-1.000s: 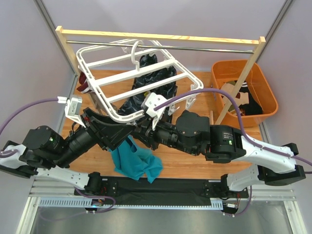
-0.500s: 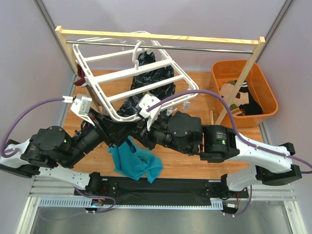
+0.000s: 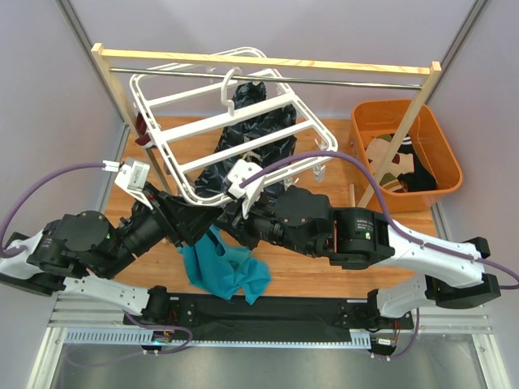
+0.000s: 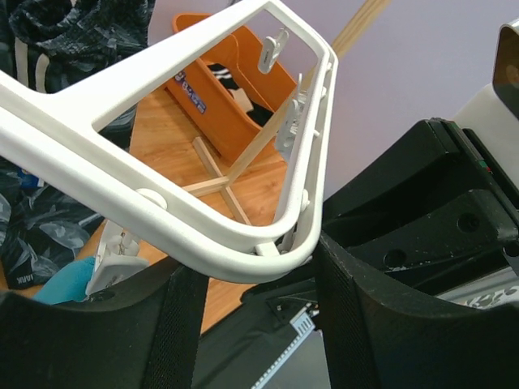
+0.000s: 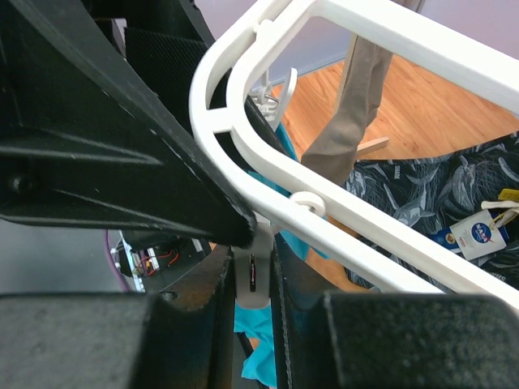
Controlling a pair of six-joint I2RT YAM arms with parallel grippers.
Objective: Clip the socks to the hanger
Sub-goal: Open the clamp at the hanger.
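Over that last second the hanger [image 4: 122, 194] tipped up, its far rim now showing past the wooden rack [image 3: 268, 61], and both arms moved with it. The left gripper [image 4: 251, 259] narrowed a touch, fingers apart astride the near corner; whether they pressed it, couldn't tell. The right gripper [image 5: 251, 271] stayed pinched on a clip [image 5: 252, 296] under that corner. The teal sock [image 3: 223, 271] hadn't budged, heaped on the table [image 3: 292, 271] just below. It looked like lining up, with a dark red sock already clipped at the hanger's left side.

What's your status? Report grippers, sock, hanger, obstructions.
Left gripper open at hanger corner. Right gripper shut on clip there. Teal sock bunched below; clipped or not, cannot tell. Grippers crowded together.
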